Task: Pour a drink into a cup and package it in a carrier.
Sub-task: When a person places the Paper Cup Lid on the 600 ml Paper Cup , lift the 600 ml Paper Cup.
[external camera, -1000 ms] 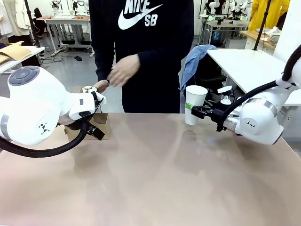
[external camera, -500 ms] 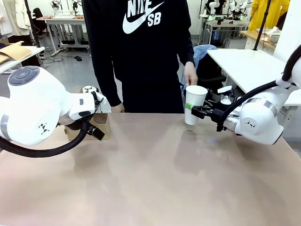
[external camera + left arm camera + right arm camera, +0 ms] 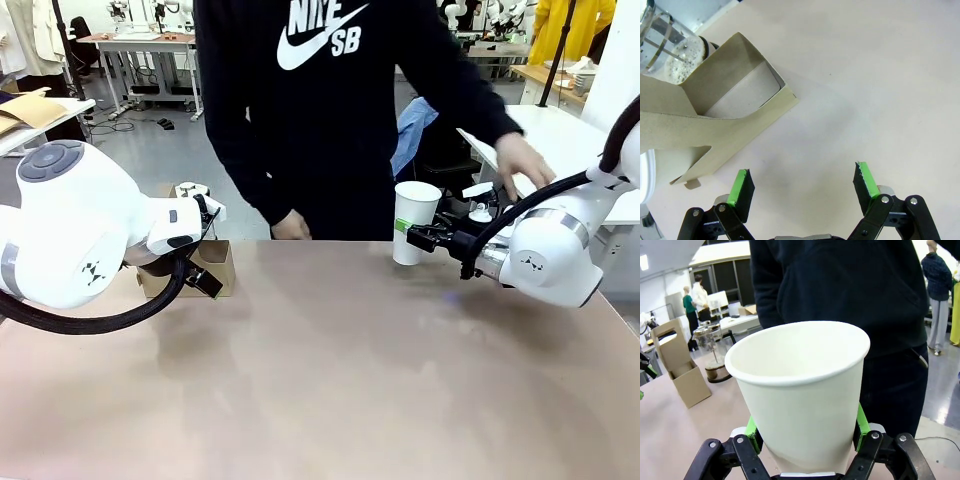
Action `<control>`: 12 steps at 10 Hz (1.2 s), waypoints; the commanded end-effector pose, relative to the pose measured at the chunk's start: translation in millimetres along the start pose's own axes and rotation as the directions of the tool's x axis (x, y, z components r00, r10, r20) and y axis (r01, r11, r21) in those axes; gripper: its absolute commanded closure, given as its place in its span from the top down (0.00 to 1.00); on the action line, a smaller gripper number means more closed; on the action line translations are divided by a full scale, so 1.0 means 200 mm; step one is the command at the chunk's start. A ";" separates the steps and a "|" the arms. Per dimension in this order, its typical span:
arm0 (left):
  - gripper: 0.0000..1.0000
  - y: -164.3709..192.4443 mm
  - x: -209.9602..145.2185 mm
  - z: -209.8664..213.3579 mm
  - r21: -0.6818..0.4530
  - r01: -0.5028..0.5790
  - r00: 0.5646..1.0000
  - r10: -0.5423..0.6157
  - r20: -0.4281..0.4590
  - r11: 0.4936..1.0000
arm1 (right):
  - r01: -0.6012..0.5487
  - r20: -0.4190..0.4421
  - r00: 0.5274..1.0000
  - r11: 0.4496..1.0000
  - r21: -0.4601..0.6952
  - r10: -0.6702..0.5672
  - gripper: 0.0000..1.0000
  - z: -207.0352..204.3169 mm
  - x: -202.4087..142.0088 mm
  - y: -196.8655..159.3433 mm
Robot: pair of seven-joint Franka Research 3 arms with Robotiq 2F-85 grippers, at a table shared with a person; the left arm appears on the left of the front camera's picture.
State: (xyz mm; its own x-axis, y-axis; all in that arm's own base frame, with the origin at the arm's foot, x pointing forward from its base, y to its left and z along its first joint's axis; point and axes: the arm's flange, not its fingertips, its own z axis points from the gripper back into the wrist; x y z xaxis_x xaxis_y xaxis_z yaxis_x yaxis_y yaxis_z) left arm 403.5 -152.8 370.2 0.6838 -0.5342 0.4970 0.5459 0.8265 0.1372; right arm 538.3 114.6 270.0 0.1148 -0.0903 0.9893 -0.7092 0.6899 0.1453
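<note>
While right fingers (image 3: 861,426) clamp, cup (image 3: 800,390) is empty

Carrier (image 3: 216,262) on table (image 3: 330,380), far left; cup (image 3: 413,220) far right; person (image 3: 330,120) behind.

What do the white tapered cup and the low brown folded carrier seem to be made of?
The white tapered cup: probably paper, matte, judging by its rolled rim. The brown folded carrier: cardboard, plain and matte, with creased folds and cut edges.
</note>
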 end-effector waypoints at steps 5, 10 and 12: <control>1.00 0.00 0.00 0.00 -0.002 -0.002 1.000 0.002 0.001 1.000 | 0.005 0.005 1.000 1.000 -0.008 -0.005 0.80 0.00 0.02 0.01; 1.00 0.00 0.00 0.00 -0.002 -0.002 1.000 0.002 0.001 1.000 | 0.005 0.005 1.000 1.000 -0.008 -0.005 0.80 0.00 0.02 0.01; 1.00 0.00 0.00 0.00 -0.002 -0.002 1.000 0.002 0.001 1.000 | 0.005 0.005 1.000 1.000 -0.008 -0.005 0.80 0.00 0.02 0.01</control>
State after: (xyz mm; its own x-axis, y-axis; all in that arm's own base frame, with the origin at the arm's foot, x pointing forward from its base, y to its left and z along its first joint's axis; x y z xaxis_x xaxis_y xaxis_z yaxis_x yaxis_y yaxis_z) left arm 403.5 -152.8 370.2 0.6838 -0.5342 0.4970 0.5459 0.8265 0.1372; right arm 538.3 114.5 270.0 0.1148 -0.0902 0.9893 -0.7090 0.6900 0.1452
